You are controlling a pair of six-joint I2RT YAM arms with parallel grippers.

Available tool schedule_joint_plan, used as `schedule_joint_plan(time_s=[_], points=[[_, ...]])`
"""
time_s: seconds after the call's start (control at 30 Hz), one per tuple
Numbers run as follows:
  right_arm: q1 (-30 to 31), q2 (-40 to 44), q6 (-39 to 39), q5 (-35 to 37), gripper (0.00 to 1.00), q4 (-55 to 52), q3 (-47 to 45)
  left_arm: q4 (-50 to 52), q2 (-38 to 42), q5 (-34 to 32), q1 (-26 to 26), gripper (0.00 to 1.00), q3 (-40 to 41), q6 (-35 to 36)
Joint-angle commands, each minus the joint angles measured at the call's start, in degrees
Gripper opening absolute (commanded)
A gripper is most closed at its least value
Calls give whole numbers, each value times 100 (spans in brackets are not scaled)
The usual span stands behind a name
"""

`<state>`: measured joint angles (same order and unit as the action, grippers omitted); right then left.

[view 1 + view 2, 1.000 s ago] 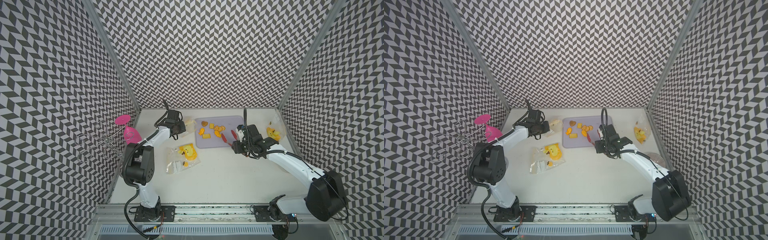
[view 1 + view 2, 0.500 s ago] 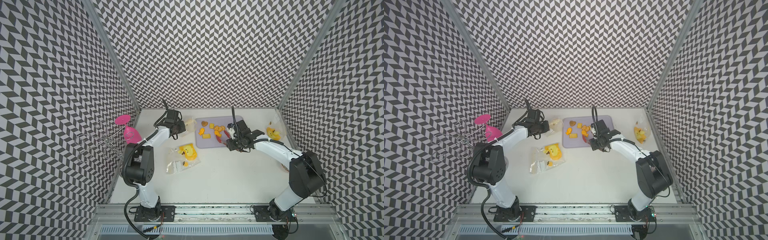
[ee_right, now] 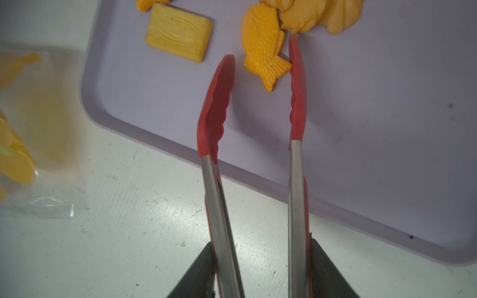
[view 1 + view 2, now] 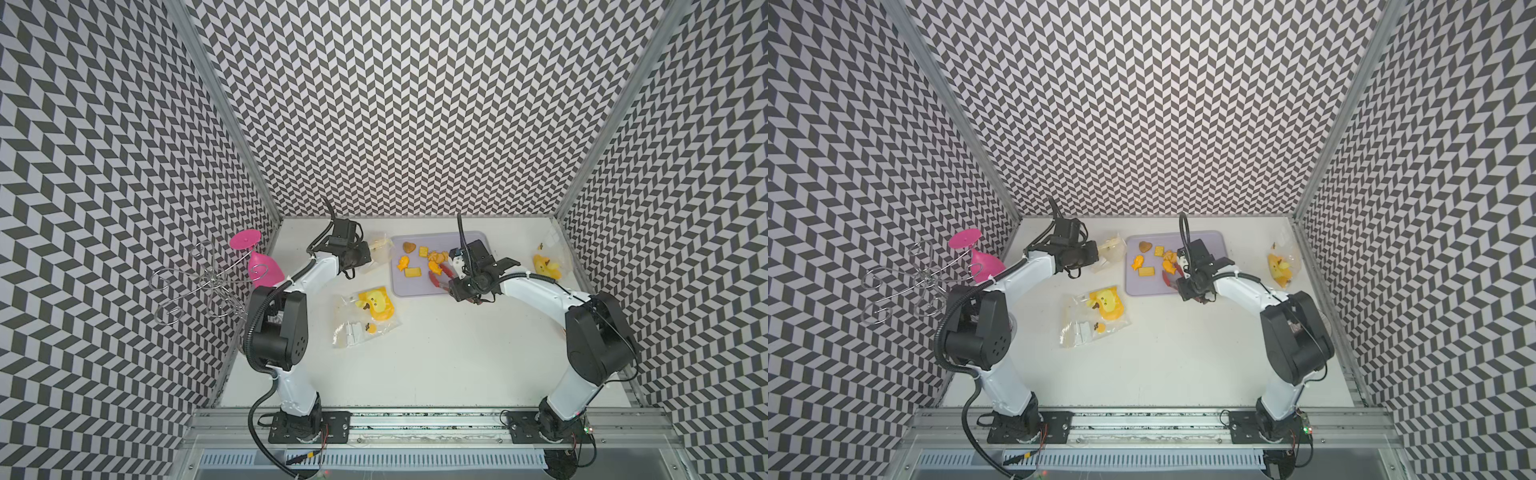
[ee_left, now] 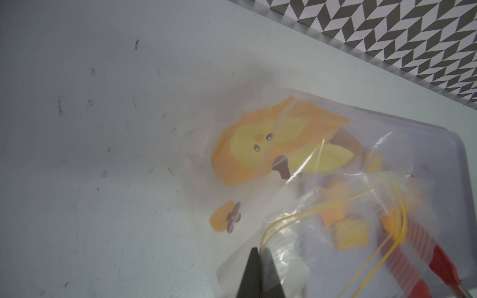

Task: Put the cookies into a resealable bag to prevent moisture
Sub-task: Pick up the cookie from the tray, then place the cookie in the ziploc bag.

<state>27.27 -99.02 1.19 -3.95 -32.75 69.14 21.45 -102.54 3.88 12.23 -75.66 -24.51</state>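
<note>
From where I stand, the right gripper [image 3: 260, 247] is clamped around the steel arms of a pair of red-tipped tongs [image 3: 215, 113], and the tongs themselves are spread open. An orange fish cookie [image 3: 263, 46] lies with its tail in the gap between the two tips. One tip seems to touch the tail fin and the other is clear of it, so nothing is pinched yet.

Just past the tips sits a heap of pale swirled cookies [image 3: 322, 13]. Off to the tongs' side, toward the left arm, lies a yellow rectangular cookie [image 3: 179, 32]. Farther out that way are a second fish [image 4: 403, 263] and a brown heart [image 4: 409, 247], all on the lilac tray [image 3: 361, 129].

Beyond that edge of the tray, the left gripper [image 5: 260, 255] is pinched shut on the rim of a clear resealable bag [image 5: 284, 180] with a yellow duck print. Its yellow zip line [image 5: 309, 209] bows apart, so the mouth looks open toward the tongs.

I'd call the task barely begun. Every cookie I can make out is on the tray, and through the plastic I cannot tell whether any is inside the bag. What's left is gripping each cookie, carrying it into the bag, and sealing the zip.

Two more printed bags lie unused, one on the table [image 4: 436, 353] well to the left of the tongs and one well off to their far side [image 4: 548, 266].
</note>
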Motion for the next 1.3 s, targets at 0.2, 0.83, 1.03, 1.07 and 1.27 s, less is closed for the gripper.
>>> schedule_joint_plan(time_s=[0.2, 0.83, 1.03, 1.07, 1.27], points=[[40, -145, -111, -86, 43, 361, 149, -115, 50, 117, -36, 0, -37, 78], [228, 1297, 207, -56, 26, 571, -253, -159, -82, 406, 77, 0, -88, 175], [744, 1204, 244, -108, 26, 528, 298, -158, -148, 470, 189, 0, -125, 175], [798, 1167, 258, -146, 26, 554, 381, -159, -150, 490, 208, 0, -137, 175], [1026, 964, 354, 30, 26, 472, 768, -150, -221, 544, 288, 0, -173, 314]])
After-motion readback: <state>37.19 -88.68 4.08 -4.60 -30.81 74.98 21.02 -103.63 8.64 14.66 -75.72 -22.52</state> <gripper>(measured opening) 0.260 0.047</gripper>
